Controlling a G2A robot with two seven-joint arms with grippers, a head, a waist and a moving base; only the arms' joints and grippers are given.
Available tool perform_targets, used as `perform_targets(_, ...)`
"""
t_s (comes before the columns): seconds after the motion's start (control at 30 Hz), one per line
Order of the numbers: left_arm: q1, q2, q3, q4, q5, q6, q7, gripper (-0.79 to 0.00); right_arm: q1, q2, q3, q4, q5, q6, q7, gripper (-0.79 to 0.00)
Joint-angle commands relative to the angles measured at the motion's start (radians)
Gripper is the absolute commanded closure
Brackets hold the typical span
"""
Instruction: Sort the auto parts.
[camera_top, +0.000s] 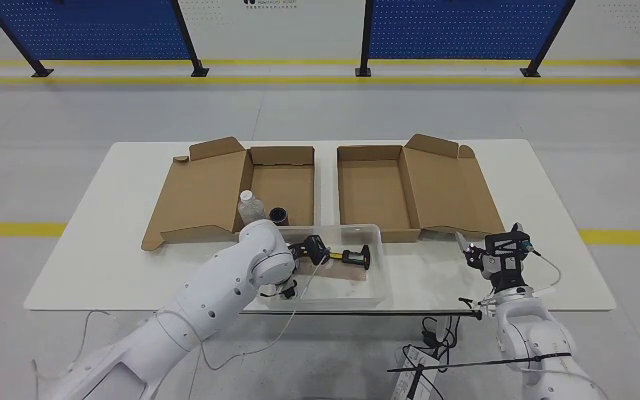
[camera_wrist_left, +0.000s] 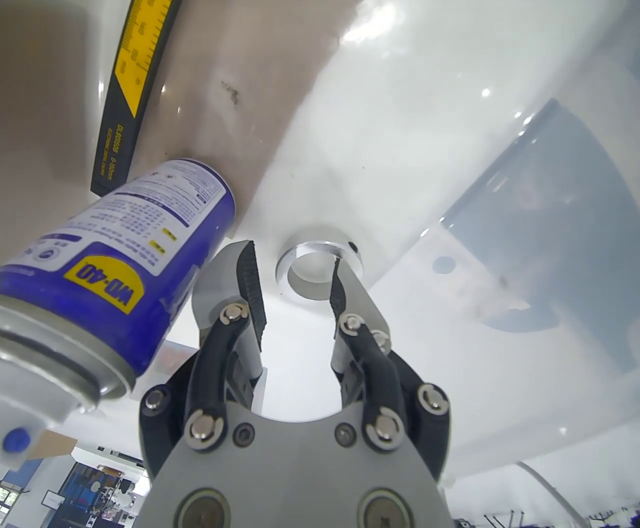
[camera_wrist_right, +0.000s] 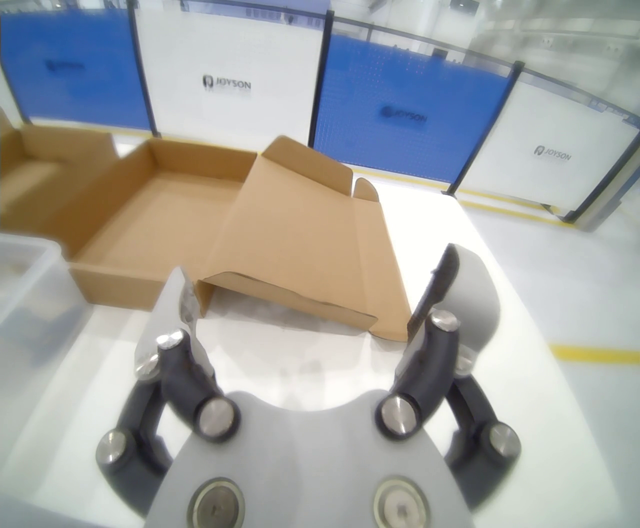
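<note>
Picking step, I'd say: left gripper (camera_wrist_left: 291, 267) is down inside the clear plastic bin (camera_top: 372, 232), jaws part open w/ nothing in them, lined up on a metal ring (camera_wrist_left: 318, 245) lying flat on the bin floor. One ribbed black pad (camera_wrist_left: 248, 280) sits just outside the ring's wall, the other looks to be over its bore, so prob. a wall pinch; can't tell if either touches. Next move, imo: ease down a bit, close on the wall, lift straight up out of the bin w/o knocking the spray can (camera_wrist_left: 125, 260) lying just beside the fingers. Ring is short, bright machined metal, smooth, w/ a small hole in its side. It's slick and could squirt out of a shallow pinch. Can is a glossy blue-and-yellow cylinder w/ silver rim; past it in the bin, a flat black bar (camera_wrist_left: 125, 100) w/ yellow scale, ruler-like. Bin walls milky, shiny. Behind the bin, two open corrugated cardboard boxes, matte brown: left box (camera_top: 280, 185), right box (camera_top: 372, 195). Right gripper (camera_wrist_right: 312, 265) hangs over the table (camera_top: 560, 200) well off the bin's right side, jaws wide, empty.
</note>
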Motion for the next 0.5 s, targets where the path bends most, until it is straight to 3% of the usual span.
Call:
perform_targets(0.0,-0.002,-0.001,0.002,0.008,-0.002,0.000,0.002,-0.363,0.000,0.000,0.000,0.000,0.000,0.000,0.000,-0.785)
perform_targets(0.47,-0.010,-0.010,0.020,0.029,0.005,0.010,0.010,-0.339,0.000,0.000,0.000,0.000,0.000,0.000,0.000,-0.785)
